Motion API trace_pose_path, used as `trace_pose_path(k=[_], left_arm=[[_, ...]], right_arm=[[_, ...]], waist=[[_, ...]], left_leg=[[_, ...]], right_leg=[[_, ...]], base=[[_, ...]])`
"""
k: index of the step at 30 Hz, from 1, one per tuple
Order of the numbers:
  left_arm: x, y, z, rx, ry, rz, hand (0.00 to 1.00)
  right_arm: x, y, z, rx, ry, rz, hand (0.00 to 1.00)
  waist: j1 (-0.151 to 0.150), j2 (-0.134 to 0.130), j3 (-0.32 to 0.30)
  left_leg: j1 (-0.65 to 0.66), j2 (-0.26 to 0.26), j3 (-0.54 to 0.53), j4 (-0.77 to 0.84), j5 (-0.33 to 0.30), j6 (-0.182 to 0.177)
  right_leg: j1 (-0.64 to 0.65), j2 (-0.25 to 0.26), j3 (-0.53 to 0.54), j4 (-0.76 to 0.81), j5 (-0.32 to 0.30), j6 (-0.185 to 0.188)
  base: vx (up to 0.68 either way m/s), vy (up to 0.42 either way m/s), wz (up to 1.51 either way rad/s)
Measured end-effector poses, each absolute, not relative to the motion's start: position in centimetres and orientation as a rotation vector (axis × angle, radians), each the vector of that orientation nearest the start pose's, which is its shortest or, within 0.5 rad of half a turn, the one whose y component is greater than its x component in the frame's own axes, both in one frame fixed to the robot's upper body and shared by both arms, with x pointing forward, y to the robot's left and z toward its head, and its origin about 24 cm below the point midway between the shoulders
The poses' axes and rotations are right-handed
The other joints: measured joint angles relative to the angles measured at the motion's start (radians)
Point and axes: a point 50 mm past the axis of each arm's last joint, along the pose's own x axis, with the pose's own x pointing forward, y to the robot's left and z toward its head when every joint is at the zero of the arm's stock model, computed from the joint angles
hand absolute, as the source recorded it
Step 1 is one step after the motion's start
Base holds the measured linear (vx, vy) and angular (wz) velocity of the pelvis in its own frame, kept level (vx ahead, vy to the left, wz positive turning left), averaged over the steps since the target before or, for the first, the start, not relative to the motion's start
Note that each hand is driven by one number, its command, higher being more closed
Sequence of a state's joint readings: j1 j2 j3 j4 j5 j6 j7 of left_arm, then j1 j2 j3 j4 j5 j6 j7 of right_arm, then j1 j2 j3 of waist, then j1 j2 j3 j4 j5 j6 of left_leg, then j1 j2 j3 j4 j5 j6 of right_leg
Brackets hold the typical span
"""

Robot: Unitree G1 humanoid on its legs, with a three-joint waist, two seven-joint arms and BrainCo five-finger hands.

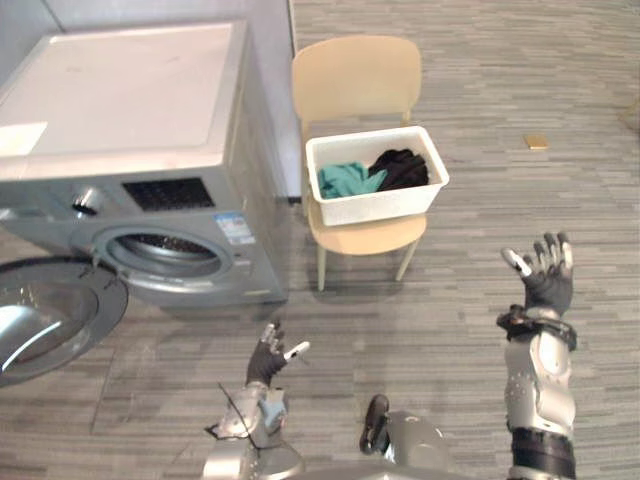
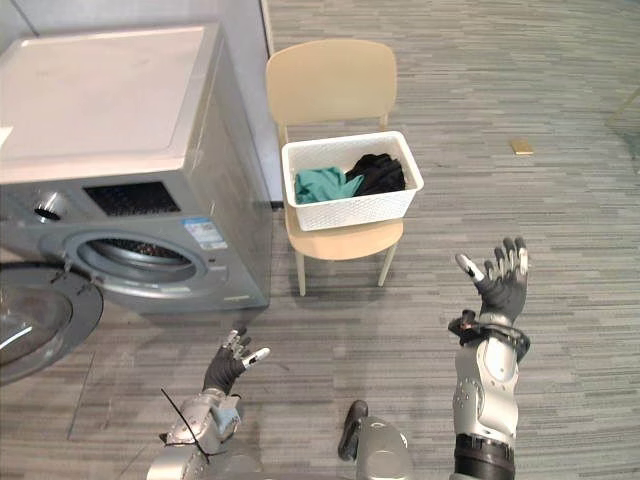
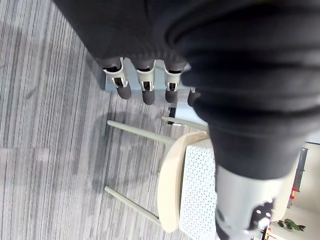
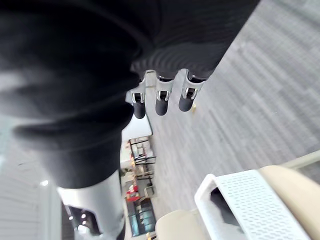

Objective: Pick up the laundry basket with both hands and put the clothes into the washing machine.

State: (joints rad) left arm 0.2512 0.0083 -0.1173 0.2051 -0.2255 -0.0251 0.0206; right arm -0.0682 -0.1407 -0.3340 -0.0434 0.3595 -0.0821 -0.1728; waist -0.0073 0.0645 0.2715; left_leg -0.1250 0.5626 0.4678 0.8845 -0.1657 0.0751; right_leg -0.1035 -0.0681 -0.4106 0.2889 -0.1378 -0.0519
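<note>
Basket (image 1: 380, 206) — set on chair (image 1: 355, 75), long axis laid left to right, slightly skewed. Left hand (image 1: 265, 362), right hand (image 1: 547, 288) — fingers (image 4: 161, 101) spread, nothing held.

Left hand (image 1: 266, 364) and right hand (image 1: 548, 288) — silver fingers (image 4: 162, 94), dark tips, dark ribbed covers (image 3: 240, 75).

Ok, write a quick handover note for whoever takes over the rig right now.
Left hand: open, empty, low, near the washing machine.
Right hand: open, empty, raised, right of the chair.
The white laundry basket sits on the chair, holding a teal garment and a black garment; the machine's door is open.
Done: nothing. To do: lift basket with both hands, load the clothes.
</note>
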Motion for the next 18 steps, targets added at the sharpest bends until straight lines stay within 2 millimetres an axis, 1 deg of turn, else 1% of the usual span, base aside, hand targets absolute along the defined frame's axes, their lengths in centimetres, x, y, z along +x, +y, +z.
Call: trace_pose_path(k=[1,2,3,4,5,6,7,8,9,10,11,12,13,14,15,16,17,18], left_arm=[[17.8,13.6,-5.5,-0.228,0.430,0.025,0.00],[17.6,13.5,-5.6,-0.237,0.436,0.029,0.00],[17.4,13.6,-5.7,-0.237,0.440,0.035,0.00],[17.2,13.8,-5.8,-0.237,0.446,0.045,0.00],[17.0,14.0,-5.9,-0.235,0.450,0.055,0.00],[16.9,14.2,-6.0,-0.235,0.455,0.066,0.00],[16.7,14.4,-6.1,-0.235,0.459,0.074,0.00],[16.6,14.7,-6.2,-0.234,0.461,0.089,0.00],[16.4,14.8,-6.2,-0.235,0.463,0.094,0.00],[16.4,14.9,-6.2,-0.232,0.465,0.095,0.00],[16.4,14.9,-6.3,-0.228,0.468,0.093,0.00],[16.7,15.3,-6.1,-0.210,0.459,0.089,0.00],[17.2,15.4,-5.9,-0.203,0.445,0.082,0.00],[17.3,15.4,-5.8,-0.199,0.442,0.078,0.00],[17.5,15.4,-5.7,-0.188,0.438,0.072,0.00],[17.6,15.7,-5.7,-0.152,0.436,0.062,0.00],[17.6,15.8,-5.7,-0.134,0.435,0.057,0.00],[17.7,16.2,-5.6,-0.100,0.433,0.054,0.00]], right_arm=[[25.0,-26.0,9.2,0.214,-0.269,-0.462,0.00],[25.2,-26.1,10.0,0.194,-0.295,-0.452,0.00],[25.4,-26.3,10.4,0.171,-0.308,-0.450,0.00],[25.6,-26.3,10.8,0.153,-0.319,-0.447,0.00],[26.0,-26.4,11.3,0.129,-0.335,-0.443,0.00],[26.4,-26.5,11.6,0.115,-0.339,-0.441,0.00],[26.6,-26.5,11.6,0.110,-0.340,-0.443,0.00],[27.1,-26.6,11.6,0.104,-0.331,-0.447,0.00],[27.2,-26.8,11.3,0.096,-0.318,-0.458,0.00],[27.3,-26.8,11.2,0.100,-0.315,-0.462,0.00],[27.3,-26.6,10.6,0.114,-0.290,-0.474,0.00],[27.1,-26.7,10.2,0.120,-0.275,-0.483,0.00],[27.0,-26.7,10.2,0.107,-0.275,-0.487,0.00],[27.1,-26.6,10.2,0.095,-0.273,-0.487,0.00],[27.1,-26.4,10.0,0.083,-0.264,-0.483,0.00],[27.1,-26.0,9.7,0.075,-0.251,-0.480,0.00],[27.1,-25.8,9.6,0.067,-0.245,-0.474,0.00],[27.3,-25.3,9.5,0.035,-0.237,-0.450,0.00]], waist=[[0.004,0.001,-0.001],[0.014,0.004,-0.002],[0.032,0.003,-0.003],[0.042,0.012,-0.009],[0.055,0.015,-0.012],[0.068,0.015,-0.016],[0.080,0.016,-0.022],[0.095,0.019,-0.026],[0.106,0.034,-0.037],[0.108,0.035,-0.039],[0.104,0.011,-0.046],[0.099,-0.019,-0.063],[0.099,-0.035,-0.067],[0.100,-0.037,-0.066],[0.098,-0.038,-0.066],[0.096,-0.041,-0.068],[0.096,-0.042,-0.069],[0.090,-0.044,-0.072]], left_leg=[[-0.022,-0.034,-0.017,0.001,-0.016,-0.007],[-0.055,-0.100,-0.038,-0.022,-0.048,-0.022],[-0.085,-0.177,-0.066,-0.075,-0.071,-0.054],[-0.110,-0.227,-0.090,-0.116,-0.079,-0.066],[-0.144,-0.301,-0.128,-0.176,-0.079,-0.067],[-0.166,-0.352,-0.152,-0.229,-0.076,-0.073],[-0.178,-0.377,-0.167,-0.267,-0.073,-0.076],[-0.181,-0.408,-0.172,-0.358,-0.053,-0.092],[-0.169,-0.412,-0.176,-0.456,0.023,-0.100],[-0.163,-0.414,-0.177,-0.463,0.053,-0.019],[-0.152,-0.432,-0.172,-0.471,0.050,-0.016],[-0.138,-0.464,-0.170,-0.490,0.037,0.000],[-0.120,-0.483,-0.169,-0.486,0.013,0.006],[-0.107,-0.488,-0.169,-0.481,0.000,0.008],[-0.068,-0.501,-0.174,-0.487,-0.017,0.010],[-0.031,-0.512,-0.182,-0.505,-0.020,0.015],[-0.018,-0.515,-0.193,-0.512,-0.022,0.018],[-0.006,-0.517,-0.219,-0.523,-0.026,0.015]], right_leg=[[0.011,0.001,0.005,-0.012,-0.001,-0.001],[0.040,0.006,0.015,-0.039,-0.004,-0.006],[0.070,0.014,0.027,-0.068,-0.004,-0.006],[0.089,0.021,0.034,-0.089,-0.004,-0.006],[0.110,0.025,0.045,-0.110,-0.004,-0.005],[0.119,0.025,0.059,-0.121,0.005,0.008],[0.120,0.025,0.070,-0.127,0.009,0.016],[0.134,0.031,0.090,-0.139,0.015,0.029],[0.146,0.049,0.108,-0.149,0.010,0.052],[0.159,0.054,0.116,-0.153,0.001,0.067],[0.167,0.035,0.115,-0.154,-0.006,0.078],[0.170,0.005,0.108,-0.138,-0.030,0.105],[0.167,-0.023,0.107,-0.082,-0.062,0.125],[0.160,-0.034,0.107,-0.035,-0.075,0.137],[0.132,-0.067,0.112,0.089,-0.092,0.165],[0.108,-0.096,0.109,0.194,-0.101,0.169],[0.098,-0.106,0.107,0.226,-0.105,0.162],[0.065,-0.125,0.107,0.256,-0.123,0.131]], base=[[0.18,-0.100,-0.32],[0.19,-0.073,-0.25],[0.29,-0.081,-0.27],[0.31,-0.019,-0.32],[0.30,0.039,-0.36],[0.25,0.065,-0.43],[0.25,0.090,-0.55],[0.26,0.113,-0.62],[0.28,0.130,-0.55],[0.23,0.123,-0.27],[0.29,0.143,0.10],[0.33,0.153,0.24],[0.31,0.134,0.23],[0.22,0.103,0.13],[0.19,0.080,0.20],[0.19,0.063,0.27],[0.21,0.001,0.43],[0.18,-0.045,0.56]])
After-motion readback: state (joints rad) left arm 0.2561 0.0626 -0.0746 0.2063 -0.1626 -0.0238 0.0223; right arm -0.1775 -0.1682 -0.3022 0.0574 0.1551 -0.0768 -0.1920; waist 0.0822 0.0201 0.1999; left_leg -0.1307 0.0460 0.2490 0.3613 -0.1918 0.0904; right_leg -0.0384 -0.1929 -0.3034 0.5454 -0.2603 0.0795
